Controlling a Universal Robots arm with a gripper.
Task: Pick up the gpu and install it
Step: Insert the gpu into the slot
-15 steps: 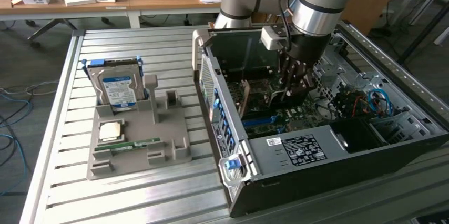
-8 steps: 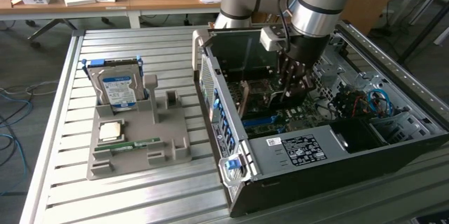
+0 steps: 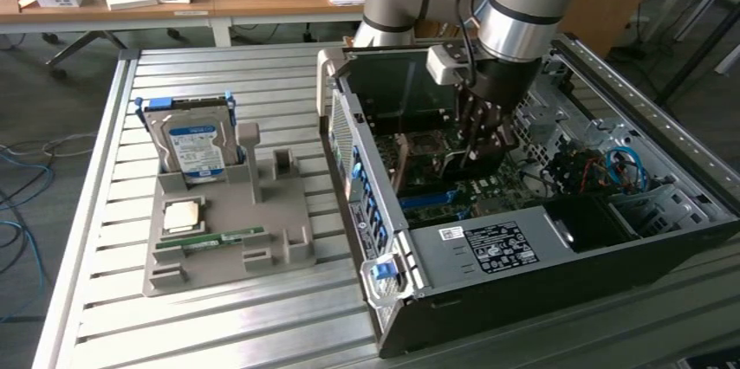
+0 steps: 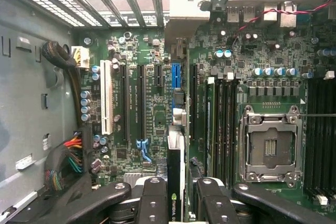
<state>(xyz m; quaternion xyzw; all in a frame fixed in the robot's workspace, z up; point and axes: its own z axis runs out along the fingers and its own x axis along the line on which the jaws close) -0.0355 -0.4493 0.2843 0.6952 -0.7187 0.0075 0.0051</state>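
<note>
Exterior overview, wrist close-up: shared motherboard point(image 4: 152, 108)

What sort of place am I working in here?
Probably a robotics lab or workshop: an open computer case on a slatted metal table, a parts fixture with a hard drive, wooden desks behind.

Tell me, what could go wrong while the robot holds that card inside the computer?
1. The gpu, pinched edge-on in the hand, might not line up with the blue slot and jam against the green board instead.
2. Some little round parts stand close to the slots; a tilted card could knock them.
</note>
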